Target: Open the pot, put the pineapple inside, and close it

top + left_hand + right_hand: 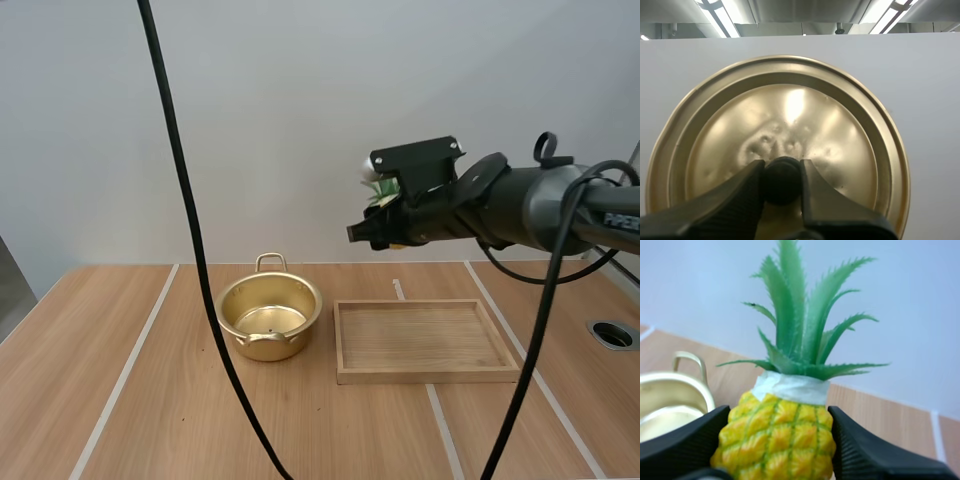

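A gold pot (268, 319) stands uncovered on the table, left of the wooden tray. High above the tray my right gripper (385, 225) is shut on a yellow pineapple (777, 435) with green leaves (381, 189); its fingers (867, 452) press both sides of the fruit, and the pot's rim (675, 390) lies below and beside it. My left gripper (782, 182) is shut on the black knob (782, 179) of the gold lid (780, 130), which is held up facing the camera against a white wall.
A shallow wooden tray (425, 341) lies right of the pot. A round hole (613, 335) sits in the table at the far right. White lines cross the wooden tabletop (120, 380).
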